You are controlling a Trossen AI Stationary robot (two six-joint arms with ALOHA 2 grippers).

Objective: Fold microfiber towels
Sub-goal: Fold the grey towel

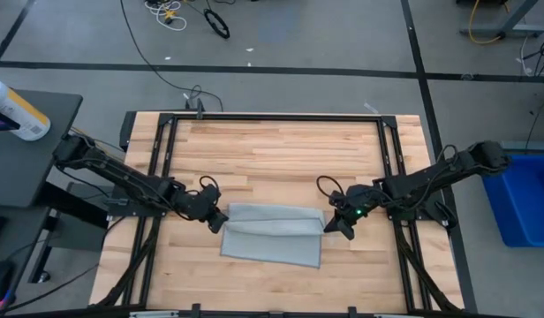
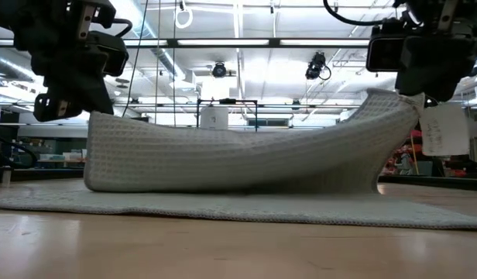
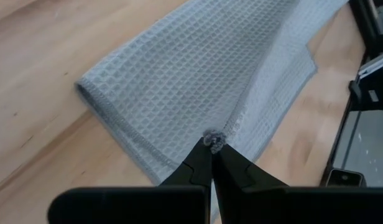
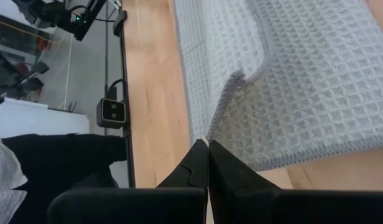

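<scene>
Wooden table [image 1: 272,150] — grey towel [image 1: 272,243], white tag [image 2: 445,129], writing unreadable.

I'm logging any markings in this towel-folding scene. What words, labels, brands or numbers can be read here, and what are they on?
No text can be read.
White tag hanging at the towel corner by the right gripper: no print can be made out.
White sign in the room behind: too small to read.
Bottle on the side stand: label blurred.
</scene>
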